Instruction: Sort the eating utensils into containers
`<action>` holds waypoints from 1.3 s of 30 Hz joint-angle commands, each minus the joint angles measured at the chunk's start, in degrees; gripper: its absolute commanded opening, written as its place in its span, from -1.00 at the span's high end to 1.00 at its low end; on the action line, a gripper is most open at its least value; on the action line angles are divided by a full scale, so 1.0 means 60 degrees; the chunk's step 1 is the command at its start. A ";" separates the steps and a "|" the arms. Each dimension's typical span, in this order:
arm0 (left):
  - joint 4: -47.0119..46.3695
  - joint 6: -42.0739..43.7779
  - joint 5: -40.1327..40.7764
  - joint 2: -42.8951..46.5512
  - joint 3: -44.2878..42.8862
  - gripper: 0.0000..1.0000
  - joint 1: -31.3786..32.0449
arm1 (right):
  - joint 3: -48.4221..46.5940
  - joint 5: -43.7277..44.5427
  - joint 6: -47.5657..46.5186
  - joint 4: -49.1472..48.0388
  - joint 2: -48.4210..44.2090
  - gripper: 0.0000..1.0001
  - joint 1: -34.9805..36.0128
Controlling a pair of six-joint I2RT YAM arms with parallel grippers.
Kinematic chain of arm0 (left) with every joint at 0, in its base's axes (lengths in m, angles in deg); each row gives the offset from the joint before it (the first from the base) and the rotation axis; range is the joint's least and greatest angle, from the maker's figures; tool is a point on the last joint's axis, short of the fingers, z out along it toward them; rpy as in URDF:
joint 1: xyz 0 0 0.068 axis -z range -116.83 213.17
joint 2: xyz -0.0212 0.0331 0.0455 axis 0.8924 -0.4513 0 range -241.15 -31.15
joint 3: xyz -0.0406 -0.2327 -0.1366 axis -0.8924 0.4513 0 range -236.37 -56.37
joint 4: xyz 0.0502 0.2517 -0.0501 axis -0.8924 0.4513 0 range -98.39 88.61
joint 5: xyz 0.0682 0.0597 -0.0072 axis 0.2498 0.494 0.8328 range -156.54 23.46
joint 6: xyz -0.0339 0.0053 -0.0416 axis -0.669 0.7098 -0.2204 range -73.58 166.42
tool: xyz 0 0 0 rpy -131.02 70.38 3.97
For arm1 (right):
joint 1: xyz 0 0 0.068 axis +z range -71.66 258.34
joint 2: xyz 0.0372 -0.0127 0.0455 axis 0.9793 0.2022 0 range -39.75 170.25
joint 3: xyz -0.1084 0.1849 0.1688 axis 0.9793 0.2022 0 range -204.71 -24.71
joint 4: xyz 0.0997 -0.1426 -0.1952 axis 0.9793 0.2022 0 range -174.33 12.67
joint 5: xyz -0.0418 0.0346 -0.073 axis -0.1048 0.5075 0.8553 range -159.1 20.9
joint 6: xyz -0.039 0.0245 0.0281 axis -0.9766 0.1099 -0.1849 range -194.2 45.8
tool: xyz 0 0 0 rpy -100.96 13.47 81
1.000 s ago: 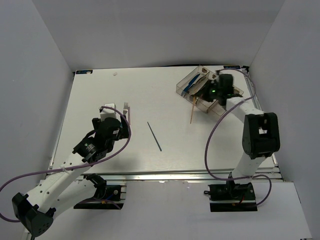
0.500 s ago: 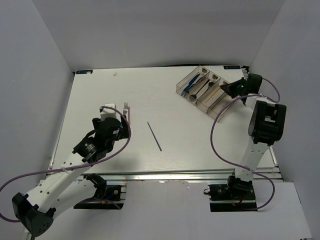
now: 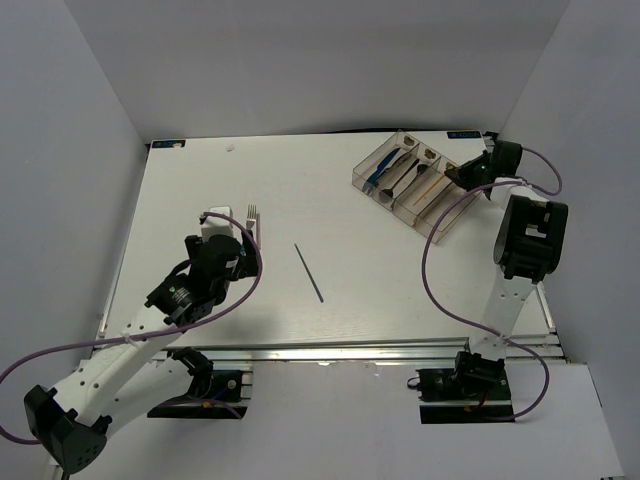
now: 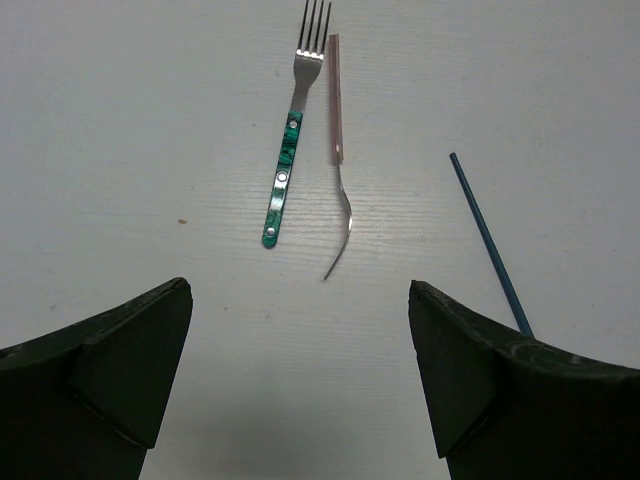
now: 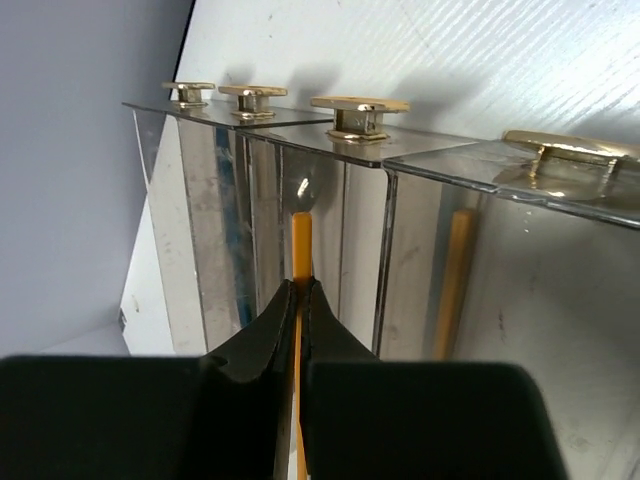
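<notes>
The orange chopstick lies in a middle compartment of the clear bins. Its near end is pinched between the right fingers, which are closed on it at the bins' end. Well apart on the tabletop, the teal-handled fork lies just beside a pink-handled utensil, with a dark chopstick nearby. The left fingers hover spread wide, holding nothing.

Glossy clear plastic bins, shiny metal fork, matt table
</notes>
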 commanded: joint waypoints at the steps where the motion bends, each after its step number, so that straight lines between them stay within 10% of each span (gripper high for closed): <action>1: -0.0150 0.0075 -0.0104 0.0104 -0.0040 -0.96 0.0020 | -0.0372 -0.0137 -0.0566 0.0256 -0.0051 1.00 -0.0037; 4: -0.0150 0.0075 -0.0119 0.0089 -0.0040 -0.96 0.0020 | -0.0284 -0.0299 -0.0903 0.0314 -0.0212 0.83 0.0051; 8: -0.0150 0.0075 -0.0119 0.0132 -0.0040 -0.96 0.0020 | -0.0313 0.0008 -0.1489 0.0722 -0.0665 0.13 0.0168; 18: -0.0136 0.0046 -0.0060 0.0235 -0.0040 -0.96 0.0006 | -0.0298 0.0856 -0.2305 0.1512 -0.2086 0.06 0.0796; 22: -0.0092 -0.0013 0.0158 0.0279 -0.0083 -0.96 0.0020 | -0.0693 0.3956 -0.4342 0.3094 -0.3155 -0.78 0.2639; 25: 0.0083 -0.0188 0.0481 0.0410 -0.0113 -0.96 0.0020 | -0.0227 0.5472 -0.5428 0.3595 -0.4048 -0.79 0.5038; 29: 0.0084 -0.0247 0.0731 0.0645 -0.0084 -0.96 0.0020 | 0.1428 0.1666 -0.5444 0.2775 -0.4579 -0.79 0.6419; 39: 0.0084 -0.0262 0.0760 0.0821 -0.0084 -0.96 0.0020 | 0.0112 0.5384 -0.5416 0.6071 -0.2103 -0.34 1.0523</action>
